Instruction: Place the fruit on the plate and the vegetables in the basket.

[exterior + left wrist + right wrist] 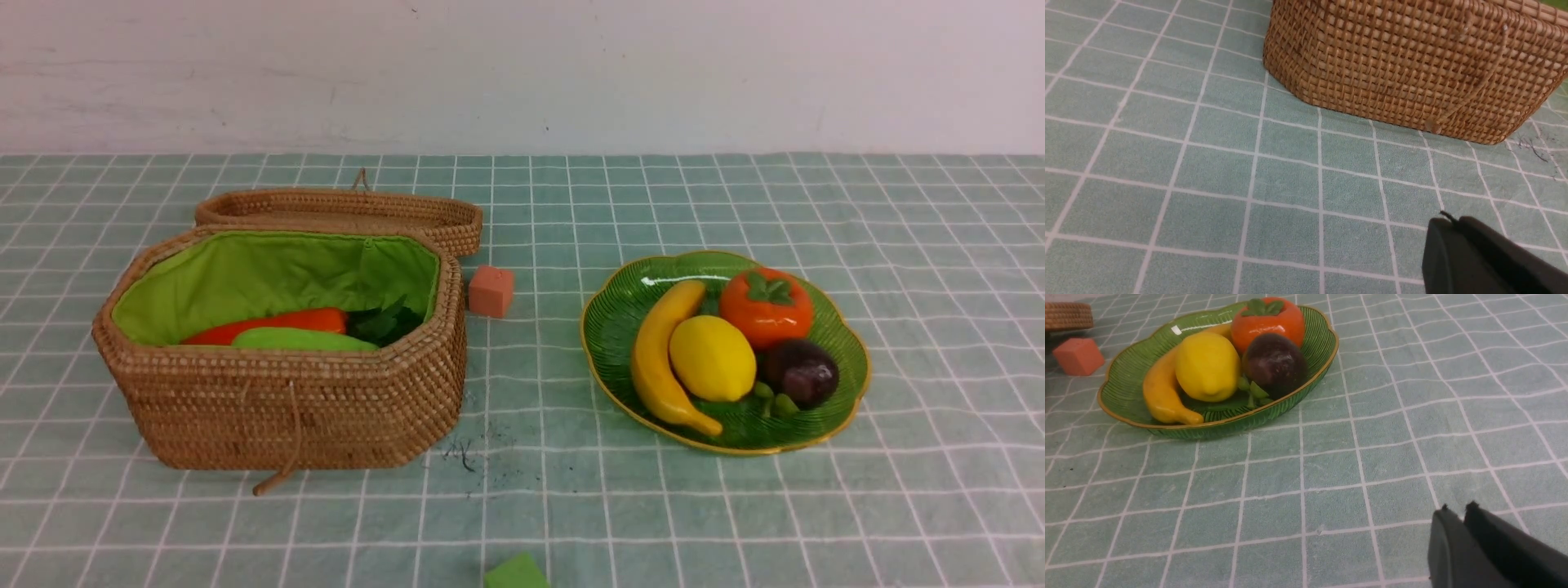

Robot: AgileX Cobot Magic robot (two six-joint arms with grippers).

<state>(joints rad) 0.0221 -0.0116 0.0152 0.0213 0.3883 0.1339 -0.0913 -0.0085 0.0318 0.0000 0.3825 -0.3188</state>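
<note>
With both the left claw (pixel 1447 222) and right claw (pixel 1457 510) pressed together, empty, the ribbed green glass plate (pixel 1126 375) ahead holding the fruit, sorting looks finished; best keep clear.

A staged test bench, not a lived-in room — a checked teal tablecloth (pixel 735 506) runs to a bare white wall (pixel 522 73). On it sit only props — glossy toy fruit (pixel 712 358) and vegetables, a wicker basket, a green plate and loose foam cubes (pixel 491 291).
</note>
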